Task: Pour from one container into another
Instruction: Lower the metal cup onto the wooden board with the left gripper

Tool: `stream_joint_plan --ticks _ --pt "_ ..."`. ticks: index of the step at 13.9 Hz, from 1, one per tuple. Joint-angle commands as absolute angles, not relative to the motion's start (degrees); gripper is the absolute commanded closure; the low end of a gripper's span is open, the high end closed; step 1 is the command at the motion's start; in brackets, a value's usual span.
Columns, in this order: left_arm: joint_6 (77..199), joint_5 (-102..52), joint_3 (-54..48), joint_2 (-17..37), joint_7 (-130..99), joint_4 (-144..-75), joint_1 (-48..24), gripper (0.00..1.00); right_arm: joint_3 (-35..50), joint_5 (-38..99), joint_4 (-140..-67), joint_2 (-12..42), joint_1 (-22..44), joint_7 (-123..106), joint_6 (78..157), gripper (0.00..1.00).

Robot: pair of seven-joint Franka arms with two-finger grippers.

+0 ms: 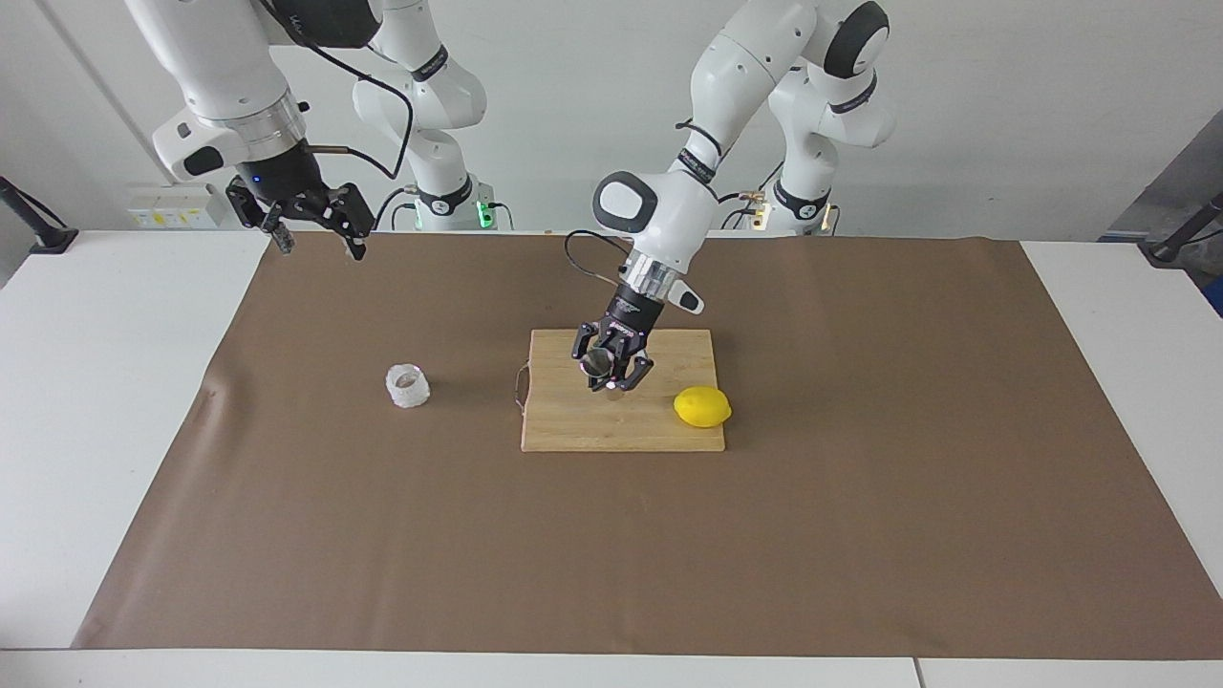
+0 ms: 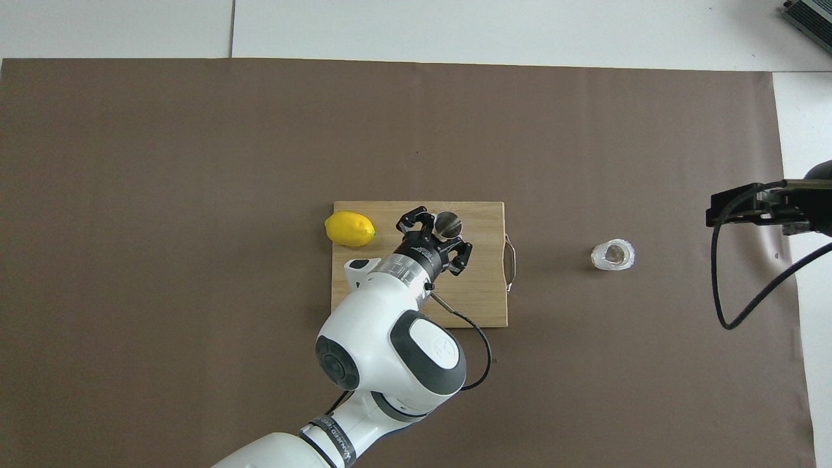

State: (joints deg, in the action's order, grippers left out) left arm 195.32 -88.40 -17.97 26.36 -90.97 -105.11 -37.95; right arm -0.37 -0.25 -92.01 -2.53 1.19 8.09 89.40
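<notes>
My left gripper (image 1: 612,375) is shut on the small steel jigger (image 1: 599,361) over the middle of the wooden cutting board (image 1: 573,430). The jigger (image 2: 447,224) leans a little, its open top showing, and I cannot tell whether its base touches the board. The whitish knobbly cup (image 1: 408,386) stands upright on the brown mat toward the right arm's end, well apart from the board. In the overhead view the cup (image 2: 613,255) shows its open mouth. My right gripper (image 1: 311,225) hangs open and empty, high over the mat's edge at its own end.
A yellow lemon (image 1: 702,407) lies on the board's corner toward the left arm's end, close to the jigger. The board (image 2: 481,299) has a metal handle (image 2: 511,262) on the side facing the cup. A brown mat (image 1: 860,526) covers most of the white table.
</notes>
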Motion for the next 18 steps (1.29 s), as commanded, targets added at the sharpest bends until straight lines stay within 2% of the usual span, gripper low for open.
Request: stream_joint_plan --ticks 1,6,9,13,16,18 --pt "198.9 -87.5 -18.9 29.2 -91.1 -102.7 -38.4 0.99 -0.4 1.5 -92.5 -3.0 0.6 6.9 88.6 0.00" --pt "200.0 -87.6 -19.6 29.9 -91.3 -102.7 -39.2 0.94 -0.4 1.5 -92.5 -3.0 0.6 6.9 88.6 0.00" --pt "200.0 -87.6 -19.6 30.0 -91.3 -102.8 -39.3 0.77 -0.4 1.5 -92.5 -3.0 0.6 6.9 88.6 0.00" --pt "200.0 -87.6 -19.6 29.9 -91.4 -103.0 -39.2 0.72 -0.4 1.5 -92.5 -3.0 0.6 6.9 88.6 0.00" --pt "199.8 -87.5 -19.6 29.8 -91.6 -103.0 -39.1 0.62 -0.4 1.5 -92.5 -3.0 0.6 6.9 88.6 0.00" --pt "199.6 -86.9 -19.7 29.5 -91.6 -103.1 -39.0 0.61 -0.4 1.5 -92.5 -3.0 0.6 6.9 88.6 0.00"
